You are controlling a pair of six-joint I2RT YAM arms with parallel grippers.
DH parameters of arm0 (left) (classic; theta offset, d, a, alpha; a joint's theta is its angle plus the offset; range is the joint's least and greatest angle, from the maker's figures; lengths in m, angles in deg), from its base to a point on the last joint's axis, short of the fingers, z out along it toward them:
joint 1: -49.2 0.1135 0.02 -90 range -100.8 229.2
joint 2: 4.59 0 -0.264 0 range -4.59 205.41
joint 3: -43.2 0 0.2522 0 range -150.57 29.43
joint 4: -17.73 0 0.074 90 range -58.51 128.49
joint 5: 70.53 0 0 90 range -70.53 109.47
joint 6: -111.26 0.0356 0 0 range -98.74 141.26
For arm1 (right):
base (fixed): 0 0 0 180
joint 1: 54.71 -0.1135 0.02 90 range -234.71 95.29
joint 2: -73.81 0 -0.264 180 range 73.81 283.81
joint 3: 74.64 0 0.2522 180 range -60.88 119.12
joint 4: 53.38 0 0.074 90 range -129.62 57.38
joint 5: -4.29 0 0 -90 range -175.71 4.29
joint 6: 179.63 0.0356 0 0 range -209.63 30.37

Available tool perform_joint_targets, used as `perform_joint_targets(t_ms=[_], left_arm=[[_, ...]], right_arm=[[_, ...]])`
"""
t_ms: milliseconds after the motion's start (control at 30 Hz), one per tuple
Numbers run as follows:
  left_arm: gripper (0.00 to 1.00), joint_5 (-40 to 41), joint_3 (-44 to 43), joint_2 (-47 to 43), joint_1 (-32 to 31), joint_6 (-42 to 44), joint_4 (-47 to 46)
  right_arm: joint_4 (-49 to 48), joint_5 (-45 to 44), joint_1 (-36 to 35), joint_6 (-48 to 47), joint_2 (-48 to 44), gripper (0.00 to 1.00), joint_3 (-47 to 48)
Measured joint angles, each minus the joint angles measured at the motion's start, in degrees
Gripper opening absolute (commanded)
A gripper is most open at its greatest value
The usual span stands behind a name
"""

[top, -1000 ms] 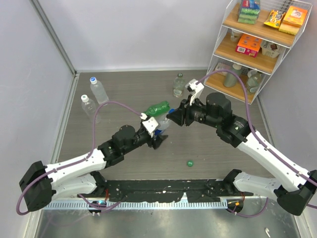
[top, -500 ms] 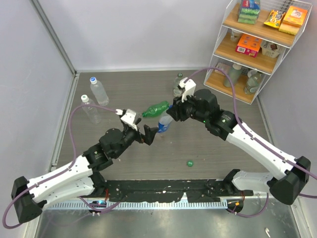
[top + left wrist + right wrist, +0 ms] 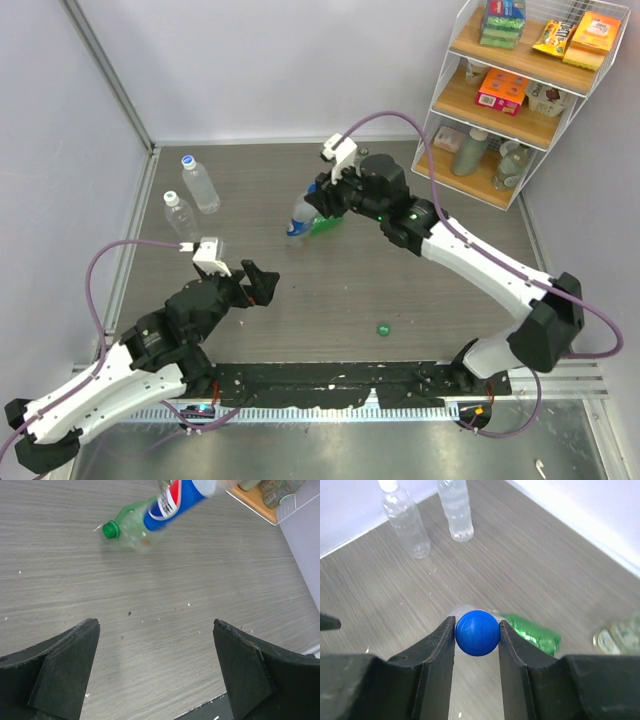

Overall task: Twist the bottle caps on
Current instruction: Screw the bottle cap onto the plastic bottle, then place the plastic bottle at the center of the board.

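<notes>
Two bottles meet near the middle of the tabletop (image 3: 420,270). The green bottle (image 3: 327,224) lies on its side, and the cola bottle (image 3: 299,216) hangs tilted just above it. From the left wrist, the blue label crosses over the green bottle's body, and the green bottle's neck end points away to the left.

The right pincer (image 3: 477,626) is clenched on the blue cap (image 3: 477,633). Its two fingers (image 3: 440,650) press the cap from either side. The cola bottle hangs below the cap and is mostly hidden from the right wrist. The green bottle shows just beyond the fingers on the right.

The left pincer (image 3: 262,284) is released. Its jaws stand wide apart with nothing between them but bare wood grain. It hovers on the near-left side of the green bottle, well apart from it.

A loose green cap (image 3: 382,327) rests on the tabletop, nearer the arm bases than the green bottle, off to its right and well apart from it.

Far to the left of the green bottle, by the side wall, stand a blue-topped clear bottle (image 3: 201,186) and a white-topped clear bottle (image 3: 181,217). Both are upright and close to each other.

To the far right of the green bottle is a wire shelf rack (image 3: 448,90) holding boxes and packets.
</notes>
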Motion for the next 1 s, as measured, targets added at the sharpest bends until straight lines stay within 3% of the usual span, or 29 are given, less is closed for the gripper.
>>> perform_joint_targets(t_ms=[267,500,1000], left_arm=[[1.00,-0.33,-1.62,-5.18,0.00,-6.67,10.95],[1.00,-0.35,-2.08,-3.45,0.00,-9.81,16.33],[1.00,-0.63,-2.54,-2.25,0.00,-10.25,17.94]], right_arm=[[-3.78,3.52,-5.35,-7.04,16.11,0.02,14.62],[-3.37,3.30,-8.57,-10.58,32.72,0.02,29.03],[0.79,2.60,-8.31,-12.24,45.77,0.07,44.59]])
